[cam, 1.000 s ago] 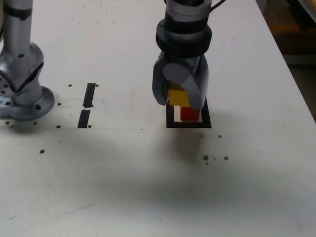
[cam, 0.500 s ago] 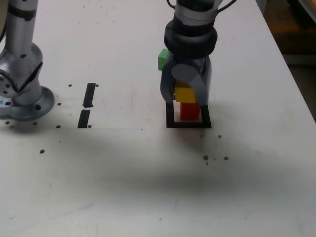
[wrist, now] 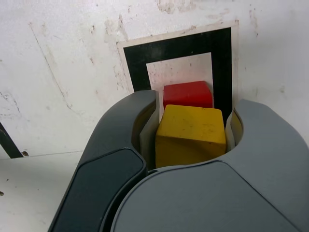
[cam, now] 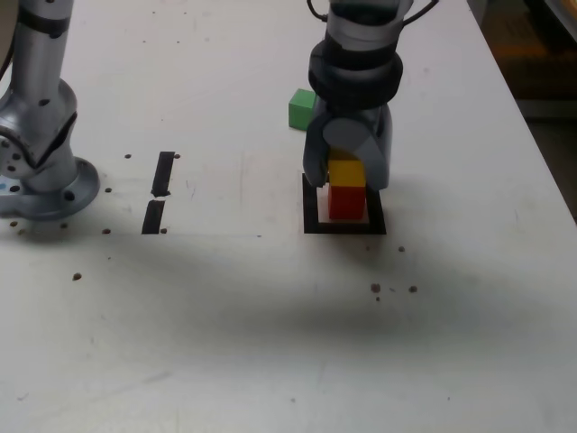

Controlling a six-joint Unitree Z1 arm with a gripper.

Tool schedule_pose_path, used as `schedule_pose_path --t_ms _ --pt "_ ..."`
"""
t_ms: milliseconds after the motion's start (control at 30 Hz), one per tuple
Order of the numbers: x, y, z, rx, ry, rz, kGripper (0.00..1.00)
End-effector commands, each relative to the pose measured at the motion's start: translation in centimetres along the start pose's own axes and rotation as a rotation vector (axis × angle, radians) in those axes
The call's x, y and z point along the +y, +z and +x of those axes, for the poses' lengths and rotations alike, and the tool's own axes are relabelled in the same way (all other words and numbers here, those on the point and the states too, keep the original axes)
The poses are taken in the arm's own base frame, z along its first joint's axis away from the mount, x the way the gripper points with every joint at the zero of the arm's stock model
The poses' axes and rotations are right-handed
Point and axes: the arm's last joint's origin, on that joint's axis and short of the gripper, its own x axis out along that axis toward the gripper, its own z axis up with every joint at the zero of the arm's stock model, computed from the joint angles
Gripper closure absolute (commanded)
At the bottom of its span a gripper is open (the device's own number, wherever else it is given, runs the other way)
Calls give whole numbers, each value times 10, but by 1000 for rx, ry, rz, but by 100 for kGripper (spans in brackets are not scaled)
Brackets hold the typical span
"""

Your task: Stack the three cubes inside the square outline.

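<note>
Right of centre in the exterior view, the yellow cube (cam: 346, 174) is clamped by the tool (cam: 347, 176) above the red cube (cam: 346, 204), which is framed by the square outline (cam: 344, 228).

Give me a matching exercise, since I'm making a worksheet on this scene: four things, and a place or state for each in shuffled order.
1. Red cube
2. Yellow cube
3. Green cube
4. Square outline

A. Drawn in black around a white centre
B. On the table, outside the outline, apart from the other cubes
C. Between the fingers of the end effector
D. Standing inside the outline

Pairs: 1-D, 2-C, 3-B, 4-A
</note>
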Motion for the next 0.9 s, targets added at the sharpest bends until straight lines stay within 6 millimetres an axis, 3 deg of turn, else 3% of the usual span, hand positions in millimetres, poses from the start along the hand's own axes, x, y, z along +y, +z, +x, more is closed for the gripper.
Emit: schedule_pose_path --t_ms 0,333,867 --pt "1 0 2 4 1 -3 78" --pt "2 -1 8 17 -8 -6 66" --pt "3 2 5 2 -6 5 61"
